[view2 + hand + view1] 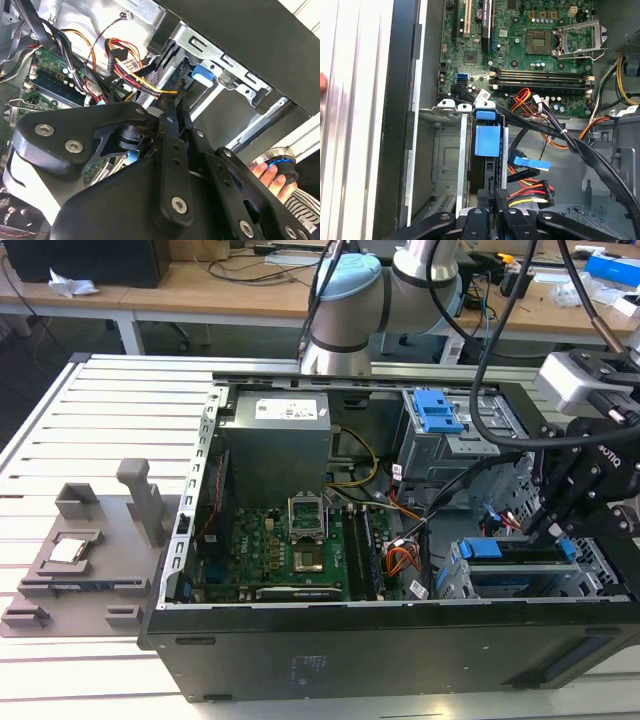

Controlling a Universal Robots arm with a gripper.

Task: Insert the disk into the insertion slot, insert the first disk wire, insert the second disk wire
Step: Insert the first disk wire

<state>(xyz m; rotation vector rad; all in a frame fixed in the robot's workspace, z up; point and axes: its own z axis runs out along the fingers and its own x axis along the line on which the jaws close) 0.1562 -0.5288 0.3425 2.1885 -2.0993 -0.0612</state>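
- Blue-framed disk (487,141) sits inside the insertion slot (463,160).
- Gripper (496,202) is close against the slot at the disk's edge — jaws drawn nearly together; whether they pinch anything, I cannot tell.
- Orange-yellow-black wire bundle (529,192) lies just beside the slot.

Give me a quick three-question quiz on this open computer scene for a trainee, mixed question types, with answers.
1. True or false: the computer case has its side panel on.
2. In the exterior view, the end effector is nearest to: A) the grey fixture, B) the insertion slot with the blue-framed disk, C) the bare slatted table.
3. Fill in: the grey fixture stands on the exterior view's ____ of the computer case.
Key: 1 false; 2 B; 3 left.
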